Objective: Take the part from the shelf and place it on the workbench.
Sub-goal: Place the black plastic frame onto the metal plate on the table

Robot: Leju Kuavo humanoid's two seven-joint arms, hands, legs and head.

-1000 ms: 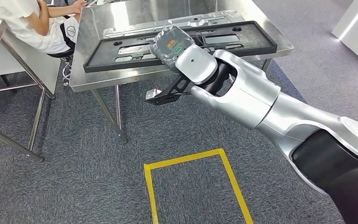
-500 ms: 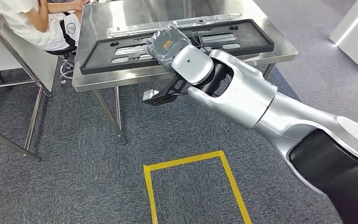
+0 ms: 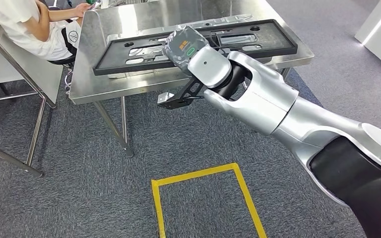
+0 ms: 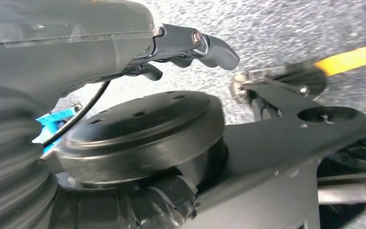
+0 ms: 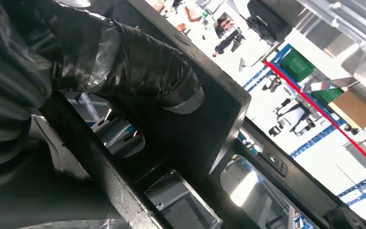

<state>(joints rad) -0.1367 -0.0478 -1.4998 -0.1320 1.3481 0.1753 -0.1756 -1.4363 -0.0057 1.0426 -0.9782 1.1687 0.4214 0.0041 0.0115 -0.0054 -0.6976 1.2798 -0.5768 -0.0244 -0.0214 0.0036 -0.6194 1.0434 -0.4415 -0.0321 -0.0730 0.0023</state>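
Right hand [image 3: 184,47] gripping long black frame part [image 3: 258,42], part held above steel tabletop [image 3: 129,87], left hand [image 4: 190,45] curled, holding nothing, person [image 3: 25,25] seated beside tabletop

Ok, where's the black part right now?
Head view: the part is held above the steel workbench, with the right hand on its near edge.

Part [image 3: 198,46]: long black flat frame with rectangular cutouts, held lengthwise above the workbench [image 3: 129,84], a stainless steel table, with its near edge gripped by the right hand [image 3: 183,47].
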